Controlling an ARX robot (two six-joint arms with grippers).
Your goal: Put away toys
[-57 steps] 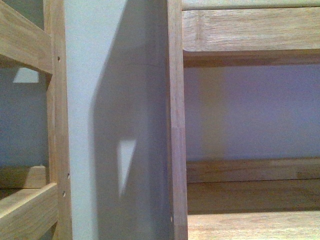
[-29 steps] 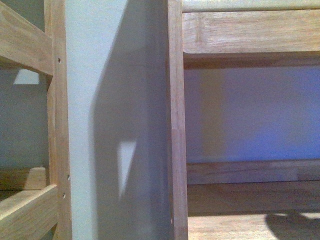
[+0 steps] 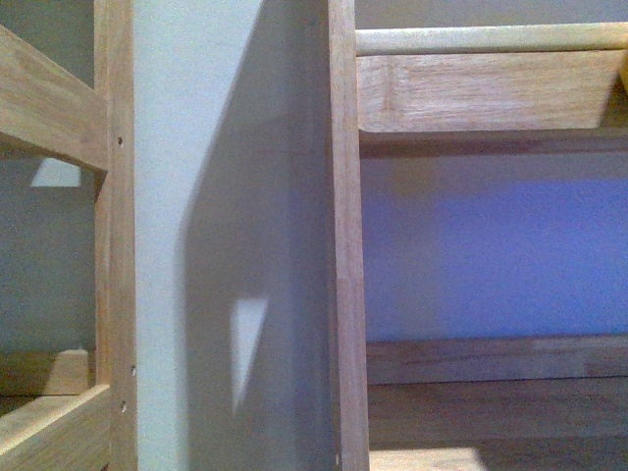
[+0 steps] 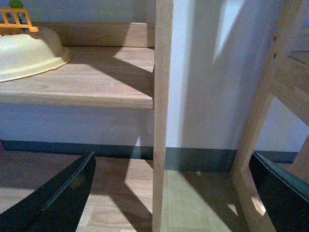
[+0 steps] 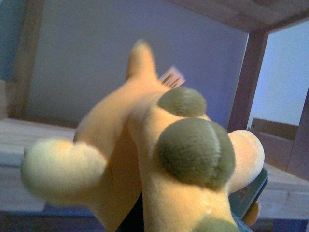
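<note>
Hiding most of the right hand [image 5: 193, 209] grasping it, the plush toy [image 5: 145, 145] looms; left hand [image 4: 171, 162] released.

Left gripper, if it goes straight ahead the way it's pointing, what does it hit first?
Probably the shelf's wooden upright, standing nearly centred between the left gripper's open fingers. Depth is unclear; just past it lies the white wall.
</note>
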